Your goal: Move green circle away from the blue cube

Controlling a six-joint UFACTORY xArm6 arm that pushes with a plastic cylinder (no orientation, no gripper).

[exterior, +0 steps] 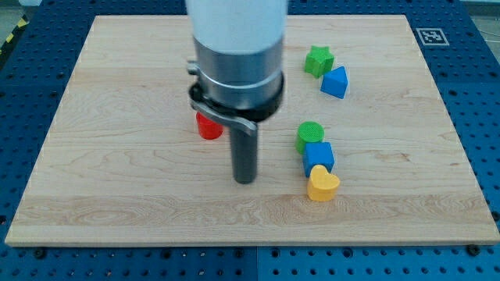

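Observation:
The green circle (309, 134) lies right of the board's middle, touching the top edge of the blue cube (319, 156) just below it. A yellow heart (322, 184) touches the cube's lower side. My tip (245, 179) rests on the board left of these three blocks, a fair gap from the blue cube and roughly level with the yellow heart. The arm's wide body rises above the tip and hides the board behind it.
A green star (319, 60) and a blue triangle (335, 82) sit together toward the view's top right. A red block (208, 126) is partly hidden behind the arm, up and left of my tip. The wooden board (94, 172) ends at blue table.

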